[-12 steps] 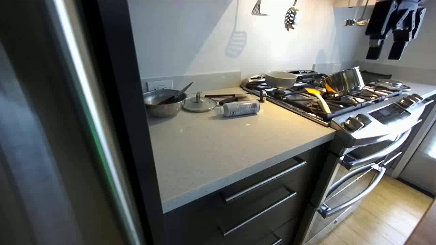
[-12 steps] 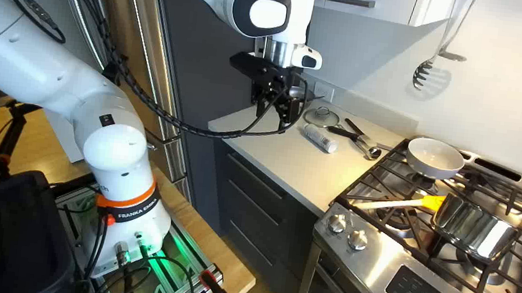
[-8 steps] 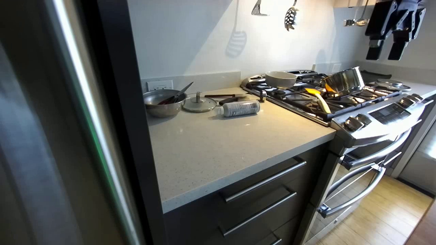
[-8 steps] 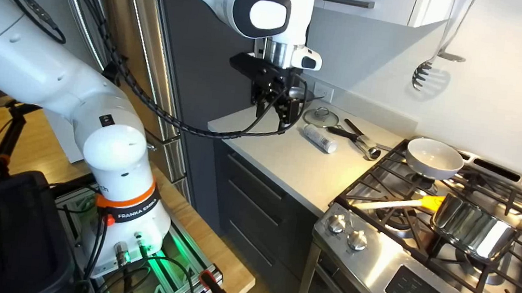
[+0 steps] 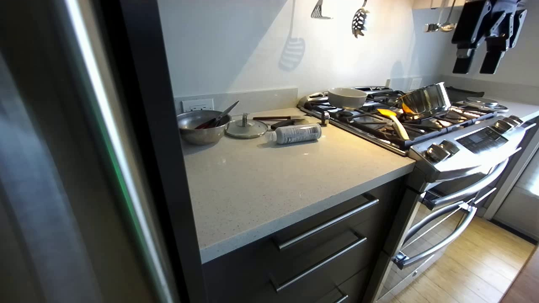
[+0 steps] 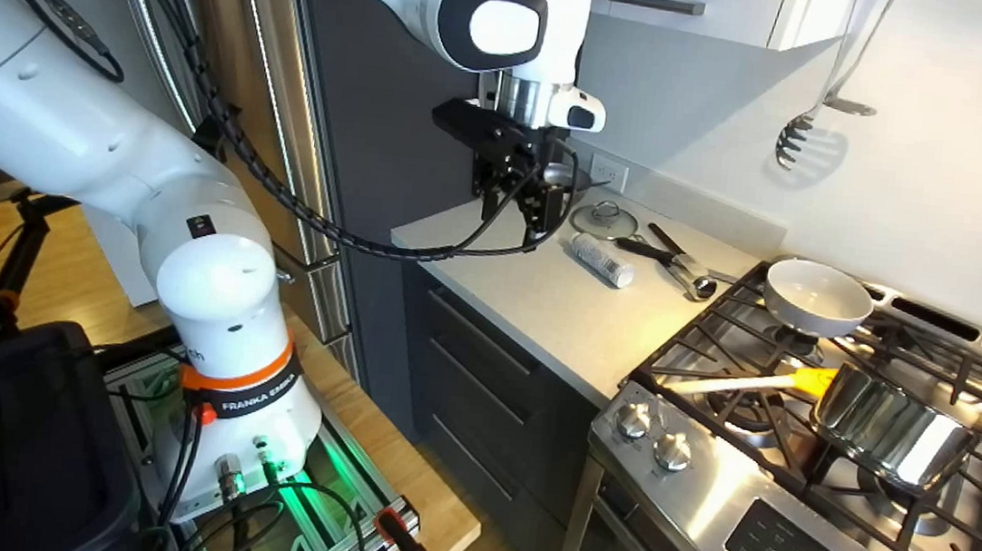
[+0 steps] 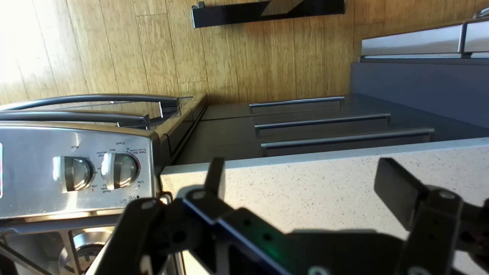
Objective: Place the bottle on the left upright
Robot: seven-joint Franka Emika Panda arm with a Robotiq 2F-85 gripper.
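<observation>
The bottle (image 5: pixel 298 134) is grey-white with printed text and lies on its side on the counter. Its narrower translucent neck end points toward the metal bowl. It also lies on the counter in an exterior view (image 6: pixel 602 261), beside the dark-handled utensils. It is out of the wrist view. My gripper (image 5: pixel 476 67) hangs high above the counter, pointing down, with its fingers apart and nothing between them. It also shows in an exterior view (image 6: pixel 512 221), partly behind cables. In the wrist view the gripper (image 7: pixel 300 175) is wide open over bare counter near the front edge.
A metal bowl (image 5: pixel 202 135) with a utensil in it stands near the wall. A glass lid (image 5: pixel 246 130) and dark-handled utensils (image 5: pixel 286 123) lie close behind the bottle. The stove (image 6: pixel 690 465) adjoins, bearing a white bowl (image 6: pixel 819 298), a tilted pot (image 6: pixel 890 427) and a yellow spatula (image 6: pixel 749 382).
</observation>
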